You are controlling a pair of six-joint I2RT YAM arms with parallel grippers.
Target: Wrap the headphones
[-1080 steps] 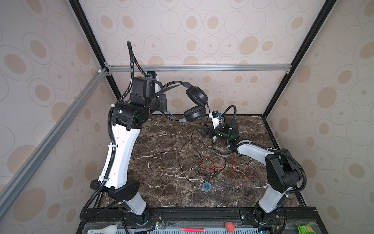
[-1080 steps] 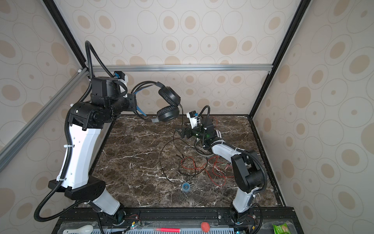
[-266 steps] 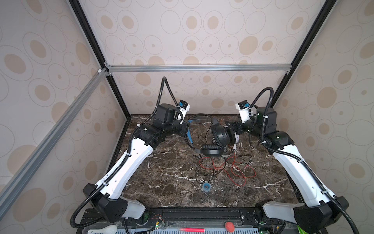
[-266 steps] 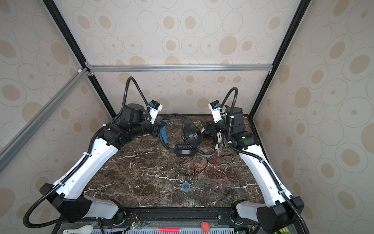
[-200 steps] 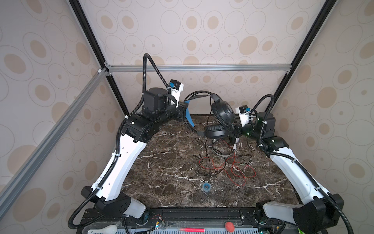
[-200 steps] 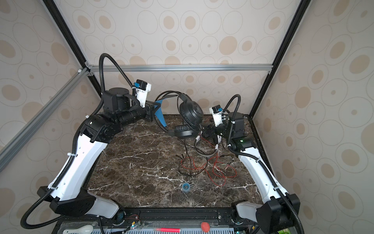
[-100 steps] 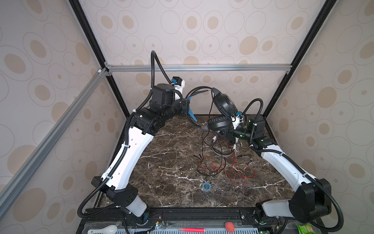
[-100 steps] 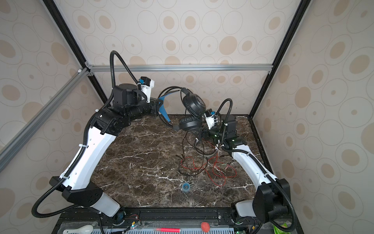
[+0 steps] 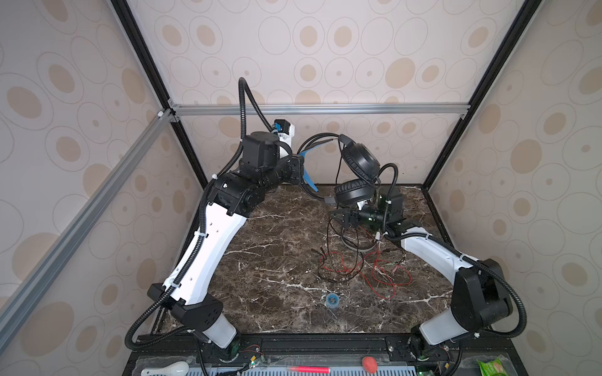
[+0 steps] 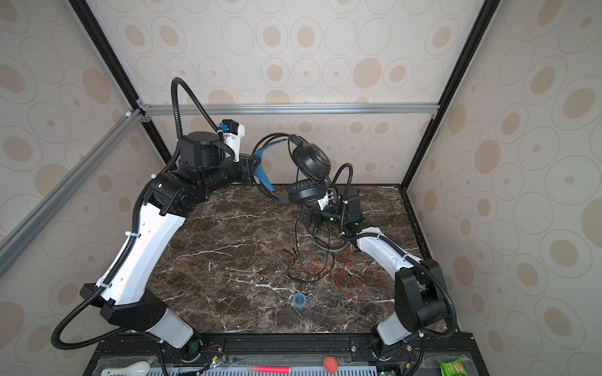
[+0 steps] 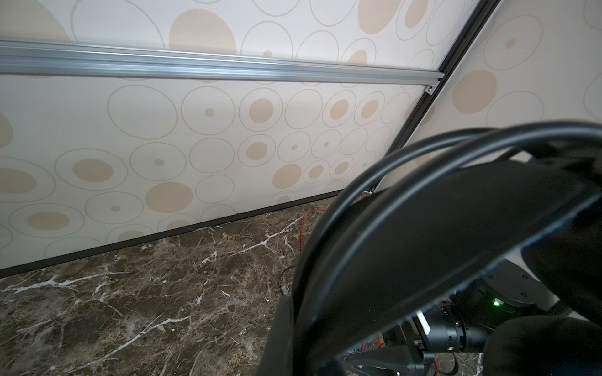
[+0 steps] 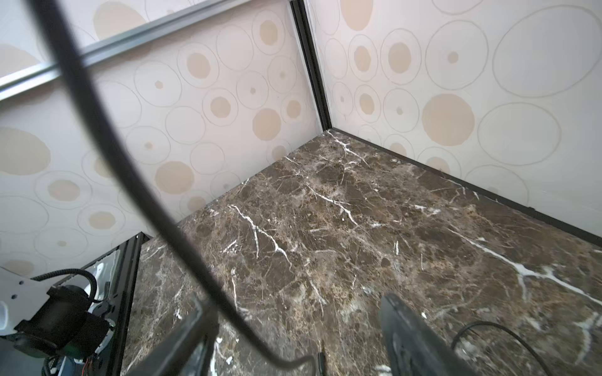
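Left gripper is clamping the black headphones by the headband near the back edge of the bench; right gripper is gaping wide around their cord.

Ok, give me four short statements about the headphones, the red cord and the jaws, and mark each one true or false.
1. The black headphones hang in the air, clear of the table. True.
2. The right jaws are clamped on the red cord. False: they stand open, and the red cord lies loose on the table.
3. The left jaws hold the black headphones by the headband. True.
4. The small blue ring rests on an ear cup. False: it lies on the table, near the front edge.
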